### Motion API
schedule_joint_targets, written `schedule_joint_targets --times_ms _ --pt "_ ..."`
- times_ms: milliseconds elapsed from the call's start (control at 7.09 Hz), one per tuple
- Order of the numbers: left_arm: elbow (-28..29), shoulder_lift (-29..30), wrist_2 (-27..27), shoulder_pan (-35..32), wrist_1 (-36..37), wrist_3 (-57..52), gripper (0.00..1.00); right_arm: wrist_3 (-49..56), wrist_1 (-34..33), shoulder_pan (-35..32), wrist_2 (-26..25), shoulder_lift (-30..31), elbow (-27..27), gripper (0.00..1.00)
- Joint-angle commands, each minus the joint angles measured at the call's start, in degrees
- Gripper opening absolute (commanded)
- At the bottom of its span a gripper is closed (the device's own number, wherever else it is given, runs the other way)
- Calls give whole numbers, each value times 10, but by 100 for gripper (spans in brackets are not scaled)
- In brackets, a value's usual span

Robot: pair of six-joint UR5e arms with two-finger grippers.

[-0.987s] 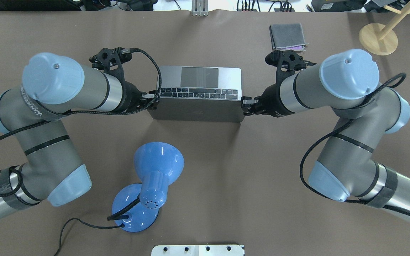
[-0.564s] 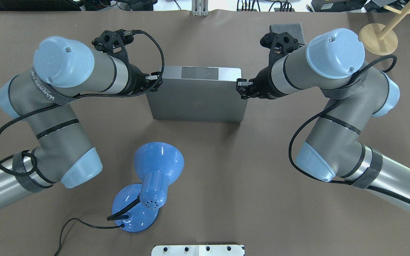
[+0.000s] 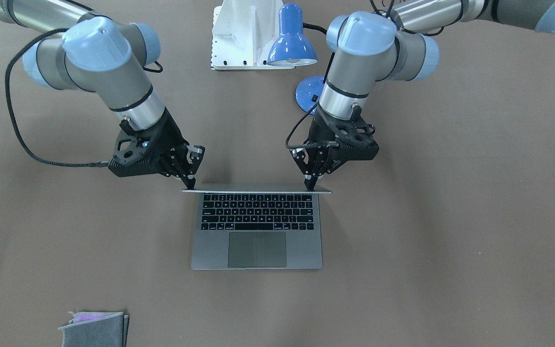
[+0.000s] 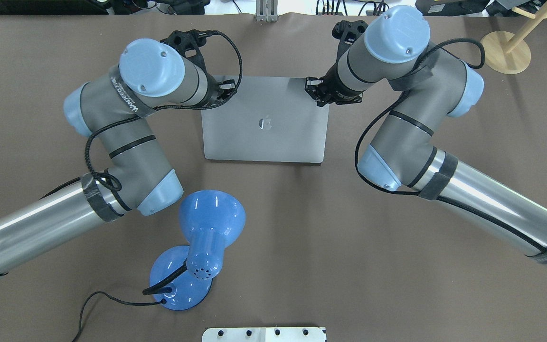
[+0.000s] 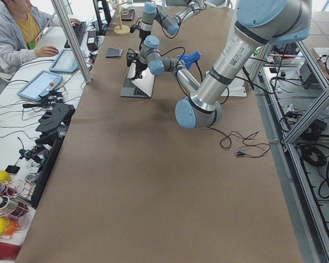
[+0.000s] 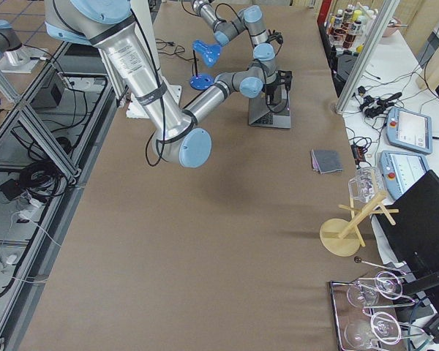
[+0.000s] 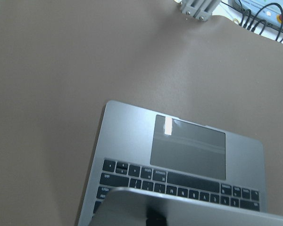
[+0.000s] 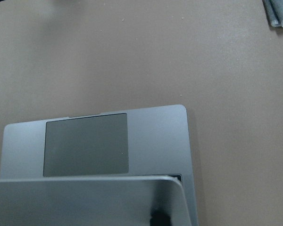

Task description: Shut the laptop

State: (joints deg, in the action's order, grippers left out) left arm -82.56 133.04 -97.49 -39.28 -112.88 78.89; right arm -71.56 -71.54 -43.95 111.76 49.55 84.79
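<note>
The space-grey laptop (image 4: 264,137) sits mid-table with its lid tilted well forward over the keys. In the overhead view the lid's back and apple logo hide the keyboard. In the front-facing view the lid shows edge-on above the keyboard and trackpad (image 3: 257,249). My left gripper (image 4: 226,90) is shut, its tip on the lid's top edge at its own side corner (image 3: 312,185). My right gripper (image 4: 314,90) is shut, its tip on the opposite top corner (image 3: 190,183). Both wrist views show the lid edge over the base (image 7: 127,136) (image 8: 155,136).
A blue desk lamp (image 4: 207,237) with its cord stands near the robot, behind the laptop's hinge. A folded grey cloth (image 3: 94,327) lies on the far side of the table. A wooden stand (image 4: 504,45) is at the far right corner. A white plate (image 4: 264,334) lies at the near edge.
Both grippers moved away from the robot, pushing the lid's top edge. The lid swung from near upright to tilted over the keyboard, which no longer shows in the overhead view.
</note>
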Motion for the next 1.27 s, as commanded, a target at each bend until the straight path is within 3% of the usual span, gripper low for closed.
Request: schedule_joint_targets --times_ms 0,141,423,564,846,987,1128 --pt "115 34 26 0 -54 -4 0 2 2 -1 2 -55 -101 0" --pt "151 42 27 0 -58 -13 0 5 3 -1 6 -75 -150 0" --pt "163 58 20 -5 -59 -13 0 4 31 -9 36 -77 -167 0" --pt "132 56 -53 -44 -52 -26 0 6 26 -43 102 -69 -143 0" --pt "16 -12 -200 -125 10 -69 0 60 20 -139 177 43 -5 0" --pt "-94 -91 -247 -166 88 -151 0 148 -9 -187 209 132 72 0" --pt "-216 -172 -260 -195 195 -273 0 273 -63 -237 222 209 139 0"
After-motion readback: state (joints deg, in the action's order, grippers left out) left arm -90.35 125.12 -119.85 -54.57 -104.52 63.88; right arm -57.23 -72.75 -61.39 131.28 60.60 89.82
